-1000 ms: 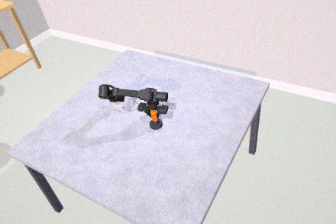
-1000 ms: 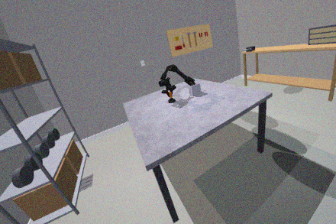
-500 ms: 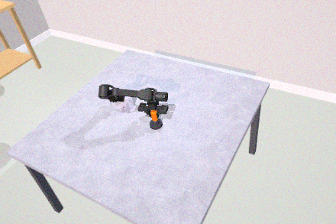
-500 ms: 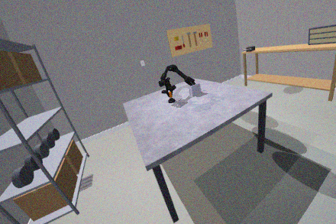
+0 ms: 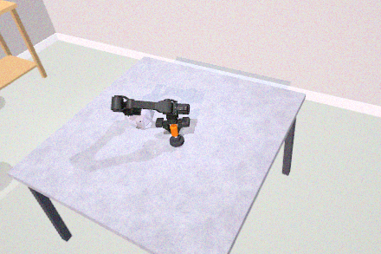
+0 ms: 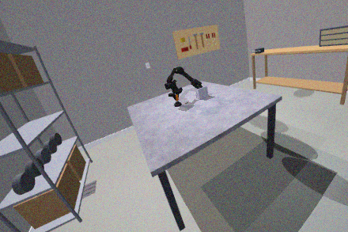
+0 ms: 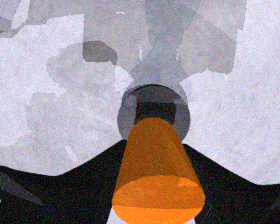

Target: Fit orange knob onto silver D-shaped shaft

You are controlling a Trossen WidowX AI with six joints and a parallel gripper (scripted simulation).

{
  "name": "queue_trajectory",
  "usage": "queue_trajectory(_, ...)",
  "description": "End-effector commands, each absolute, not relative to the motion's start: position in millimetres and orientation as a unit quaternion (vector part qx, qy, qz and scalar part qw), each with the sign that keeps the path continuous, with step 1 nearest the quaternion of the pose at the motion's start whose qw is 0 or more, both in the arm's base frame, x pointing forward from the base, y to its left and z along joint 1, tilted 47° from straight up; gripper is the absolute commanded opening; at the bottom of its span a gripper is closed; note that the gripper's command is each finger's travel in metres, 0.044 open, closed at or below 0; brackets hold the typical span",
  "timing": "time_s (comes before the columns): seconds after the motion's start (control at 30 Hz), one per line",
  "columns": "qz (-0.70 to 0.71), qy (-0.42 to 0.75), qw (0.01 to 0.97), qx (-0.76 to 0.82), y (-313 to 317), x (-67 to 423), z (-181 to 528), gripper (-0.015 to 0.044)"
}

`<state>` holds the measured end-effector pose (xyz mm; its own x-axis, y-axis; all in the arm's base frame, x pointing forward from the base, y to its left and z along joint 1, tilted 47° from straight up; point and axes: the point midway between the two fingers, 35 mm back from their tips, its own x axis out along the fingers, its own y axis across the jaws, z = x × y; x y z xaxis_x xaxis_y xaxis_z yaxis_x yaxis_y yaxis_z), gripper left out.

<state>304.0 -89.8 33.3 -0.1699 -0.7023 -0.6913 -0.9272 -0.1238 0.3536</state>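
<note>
The claw (image 7: 156,178) is grasping the orange knob (image 7: 159,172), hanging directly over the round pedestal (image 7: 126,117) on the worktop (image 5: 242,157). Its narrow end is hiding the shaft, so lowering slowly, keeping it upright, and twisting slightly until the flats mate seems wise.

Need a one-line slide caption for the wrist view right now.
Gripper clamped on the orange knob, held directly over the round pedestal on the grey table, not yet let go.
</note>
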Motion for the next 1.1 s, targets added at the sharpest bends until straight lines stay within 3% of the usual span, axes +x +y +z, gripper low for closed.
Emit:
queue_trajectory(0.0, 0.417, 0.641, 0.130, -0.632, -89.6, 303.6, 32.2, 0.0000)
queue_trajectory(1.07, 0.416, 0.641, 0.130, -0.632, -91.6, 305.5, 31.1, 0.0000)
